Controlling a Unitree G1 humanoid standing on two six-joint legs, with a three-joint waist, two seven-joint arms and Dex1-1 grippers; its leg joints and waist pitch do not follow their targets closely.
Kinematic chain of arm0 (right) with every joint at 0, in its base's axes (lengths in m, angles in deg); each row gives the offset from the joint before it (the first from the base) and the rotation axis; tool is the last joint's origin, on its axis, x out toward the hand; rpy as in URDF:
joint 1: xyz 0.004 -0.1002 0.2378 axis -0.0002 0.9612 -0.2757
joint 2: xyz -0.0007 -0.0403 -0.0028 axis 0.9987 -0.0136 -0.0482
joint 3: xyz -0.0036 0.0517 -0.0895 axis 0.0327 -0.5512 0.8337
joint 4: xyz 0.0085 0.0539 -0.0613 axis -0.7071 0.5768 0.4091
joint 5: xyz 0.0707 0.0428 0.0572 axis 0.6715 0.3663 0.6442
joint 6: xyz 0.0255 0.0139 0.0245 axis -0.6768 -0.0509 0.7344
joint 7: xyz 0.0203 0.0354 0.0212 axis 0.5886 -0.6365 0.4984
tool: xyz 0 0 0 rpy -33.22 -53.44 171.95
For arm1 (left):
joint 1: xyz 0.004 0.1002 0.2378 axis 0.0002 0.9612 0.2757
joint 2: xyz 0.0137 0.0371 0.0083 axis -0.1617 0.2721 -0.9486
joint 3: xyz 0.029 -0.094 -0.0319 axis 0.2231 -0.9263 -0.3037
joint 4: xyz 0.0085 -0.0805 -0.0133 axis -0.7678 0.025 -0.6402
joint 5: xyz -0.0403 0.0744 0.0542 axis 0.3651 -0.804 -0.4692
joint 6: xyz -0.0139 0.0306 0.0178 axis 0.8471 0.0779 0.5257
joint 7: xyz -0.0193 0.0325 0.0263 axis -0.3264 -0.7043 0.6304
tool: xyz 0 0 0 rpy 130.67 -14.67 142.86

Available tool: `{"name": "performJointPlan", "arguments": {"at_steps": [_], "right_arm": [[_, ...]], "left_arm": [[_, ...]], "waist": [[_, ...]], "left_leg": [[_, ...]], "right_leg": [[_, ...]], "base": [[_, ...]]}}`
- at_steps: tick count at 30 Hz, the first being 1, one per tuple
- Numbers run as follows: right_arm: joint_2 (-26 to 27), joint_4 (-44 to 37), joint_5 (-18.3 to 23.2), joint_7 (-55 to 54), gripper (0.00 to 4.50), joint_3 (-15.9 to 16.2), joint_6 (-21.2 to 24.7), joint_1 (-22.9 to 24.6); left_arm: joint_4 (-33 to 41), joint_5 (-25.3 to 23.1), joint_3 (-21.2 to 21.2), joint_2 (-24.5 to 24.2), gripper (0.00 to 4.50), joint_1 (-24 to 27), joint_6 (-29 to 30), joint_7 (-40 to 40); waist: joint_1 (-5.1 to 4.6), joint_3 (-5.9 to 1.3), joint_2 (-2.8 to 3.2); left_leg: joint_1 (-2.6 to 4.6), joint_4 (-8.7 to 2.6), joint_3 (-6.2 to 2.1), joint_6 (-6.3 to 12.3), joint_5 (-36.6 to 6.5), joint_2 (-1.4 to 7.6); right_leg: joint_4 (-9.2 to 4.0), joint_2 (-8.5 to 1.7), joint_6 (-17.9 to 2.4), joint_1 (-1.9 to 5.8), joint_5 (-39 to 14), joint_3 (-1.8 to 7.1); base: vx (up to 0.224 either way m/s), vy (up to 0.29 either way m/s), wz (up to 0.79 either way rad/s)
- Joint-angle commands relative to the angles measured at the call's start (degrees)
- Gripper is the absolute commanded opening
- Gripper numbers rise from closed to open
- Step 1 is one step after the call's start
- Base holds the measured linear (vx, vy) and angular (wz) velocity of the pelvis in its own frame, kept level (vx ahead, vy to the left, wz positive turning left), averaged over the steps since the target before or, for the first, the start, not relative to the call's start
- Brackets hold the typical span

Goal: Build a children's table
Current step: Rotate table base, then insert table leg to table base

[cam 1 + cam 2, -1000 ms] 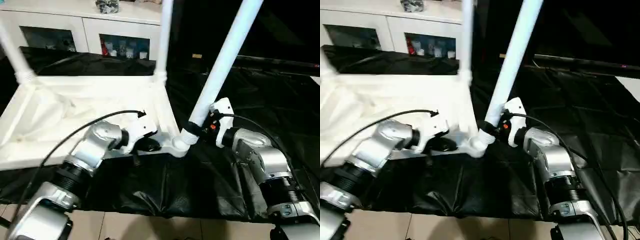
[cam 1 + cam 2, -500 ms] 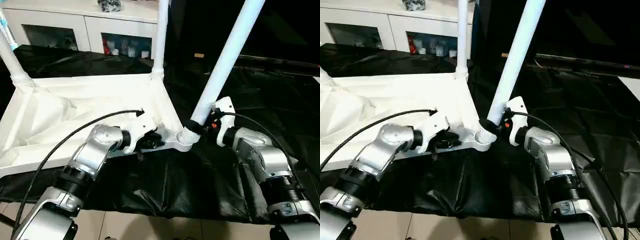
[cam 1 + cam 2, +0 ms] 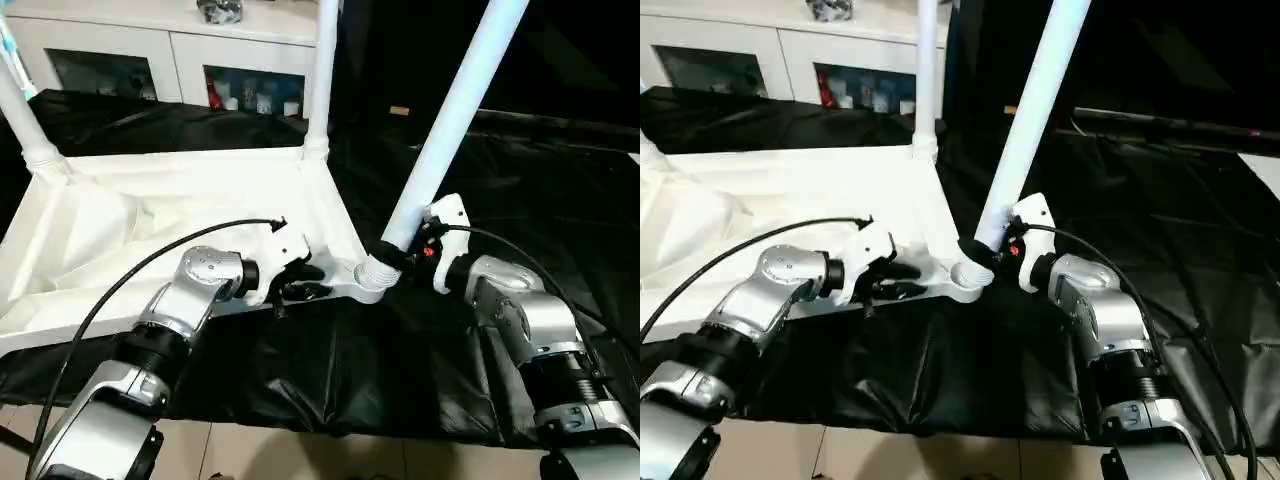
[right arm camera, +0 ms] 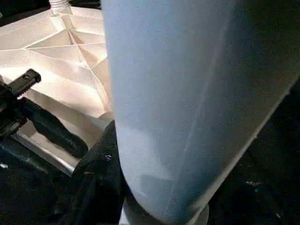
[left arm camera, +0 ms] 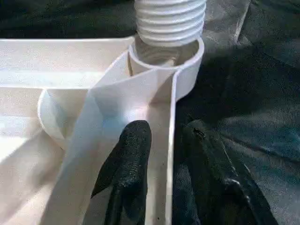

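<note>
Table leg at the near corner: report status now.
Left gripper shut on the tabletop rim. Right gripper shut on the leaning leg; its threaded end sits at the corner socket, not fully in. Nothing blocking.

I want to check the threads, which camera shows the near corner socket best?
Left wrist view: the socket faces the camera, with the leg's ribbed end entering it. Eye views show it from above; right wrist view barely shows it behind the leg.
</note>
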Motion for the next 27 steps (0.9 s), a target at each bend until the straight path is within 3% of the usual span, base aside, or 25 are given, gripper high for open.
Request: {"name": "performJointPlan", "arguments": {"at_steps": [1,11,16,18,19,22,27], "right_arm": [[-0.9,-1.6,0.3,-0.2,1.89,-1.0,0.7,0.0],[-0.7,-2.2,0.4,0.0,1.89,-0.7,1.4,0.3],[-0.5,-0.3,-0.3,1.2,1.89,0.5,1.0,-1.2],[-0.3,0.8,-0.5,1.6,1.89,0.9,0.9,-2.1],[0.0,1.7,-0.7,2.0,1.89,1.2,0.8,-2.8],[0.2,2.8,-1.0,2.5,1.89,1.7,0.7,-3.7],[0.8,7.5,-2.3,3.5,1.89,2.8,-0.7,-5.9]], "left_arm": [[-1.4,-0.2,0.6,0.1,1.44,-1.7,-0.5,1.7],[-7.2,-0.7,0.3,0.4,0.59,-4.2,-2.3,3.9],[-8.5,-1.9,1.1,0.0,0.19,-4.0,-3.0,3.6],[-8.7,-1.9,1.0,0.0,0.06,-3.9,-3.0,3.5],[-8.4,-1.8,0.9,-0.1,0.02,-3.7,-2.9,3.6],[-7.5,-1.6,0.6,-0.3,0.0,-3.4,-2.1,3.6],[1.5,1.3,-1.4,-1.0,0.0,0.3,3.4,3.8]], "waist": [[0.37,-4.81,1.07],[0.7,-4.78,1.38],[0.74,-4.69,0.93],[0.75,-4.65,1.03],[0.77,-4.69,0.62],[0.77,-4.67,0.8],[0.43,-4.78,0.17]], "left_leg": [[-0.12,-3.81,0.98,1.02,-11.9,-0.75],[-0.04,-3.85,0.97,1.11,-12.5,-0.68],[0.04,-3.87,1.02,1.28,-13.0,-0.63],[0.02,-3.86,1.02,1.26,-13.1,-0.7],[0.0,-3.81,1.04,1.33,-12.9,-0.67],[-0.08,-3.87,0.99,1.36,-12.1,-0.58],[-0.32,-3.85,1.05,1.54,-10.3,-0.27]], "right_leg": [[-4.33,-2.23,-9.0,4.59,-16.2,2.26],[-4.44,-2.35,-9.5,4.62,-16.8,2.22],[-4.61,-2.39,-8.9,4.5,-18.6,2.17],[-4.7,-2.43,-8.5,4.47,-19.8,2.14],[-4.72,-2.52,-8.4,4.47,-20.5,2.13],[-4.66,-2.59,-8.2,4.4,-20.6,2.18],[-3.88,-2.75,-9.9,4.48,-17.1,2.35]], "base": [[0.0,0.0,0.0],[0.0,0.0,0.0],[0.0,0.0,0.0],[0.0,0.0,0.0],[0.0,0.0,0.0],[0.0,0.0,0.0],[0.0,0.0,0.0]]}}
